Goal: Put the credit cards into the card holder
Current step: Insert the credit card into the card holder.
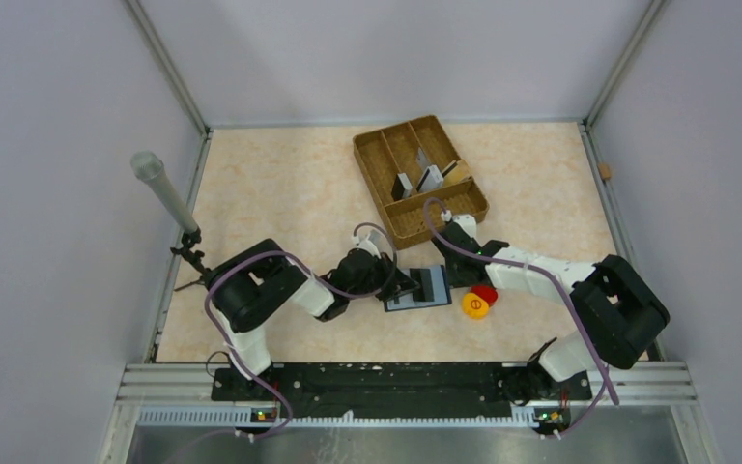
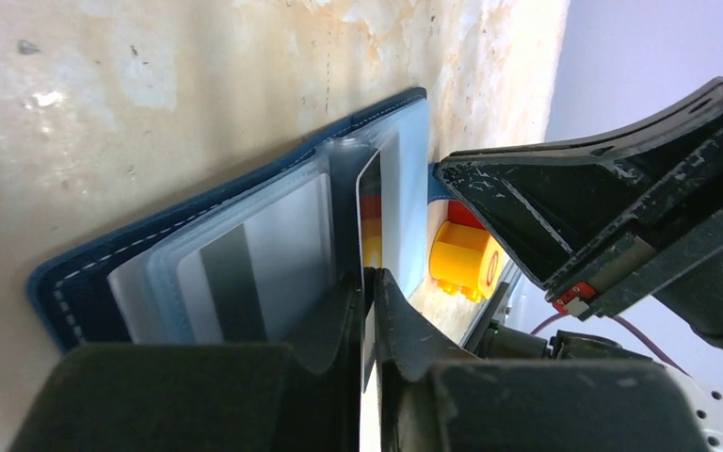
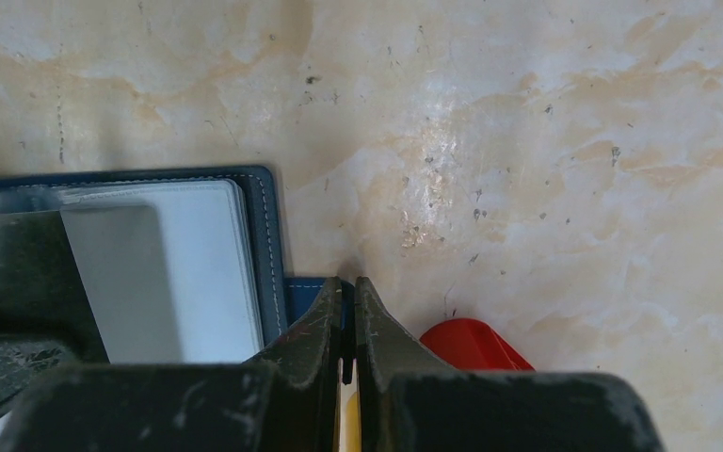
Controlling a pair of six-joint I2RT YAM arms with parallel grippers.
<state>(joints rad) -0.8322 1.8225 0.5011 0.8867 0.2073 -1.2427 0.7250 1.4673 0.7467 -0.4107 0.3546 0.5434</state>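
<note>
The dark navy-blue folding card holder (image 1: 427,288) lies open and flat on the pale marbled desk (image 1: 280,184), just ahead of the two arms and between their end effectors. Its clear, blue-grey plastic sleeves are fanned up from the cover. One sleeve carries a grey credit card (image 2: 264,264) with a dark stripe. A second thin card (image 2: 369,202) stands on edge among the sleeves, near the fold. The left end effector (image 2: 370,278) has its black fingers closed on either side of this card, with barely a slit between them. I cannot tell whether the card's far end is inside a sleeve or only between two of them.

The right end effector (image 3: 348,284) is shut, finger against finger. Its tips are down at the small blue snap tab (image 3: 306,287) on the right edge of the cover, and I cannot tell whether it pinches the tab or only presses on it. Just beside it a red round piece (image 3: 475,344) and a yellow round piece (image 2: 461,259) lie side by side on the desk.

Farther back sits a brown woven divided tray (image 1: 377,145), set askew, with a few more grey cards (image 1: 429,177) standing on edge in its middle compartments. A grey microphone (image 1: 159,184) on a small stand rises at the left edge.
</note>
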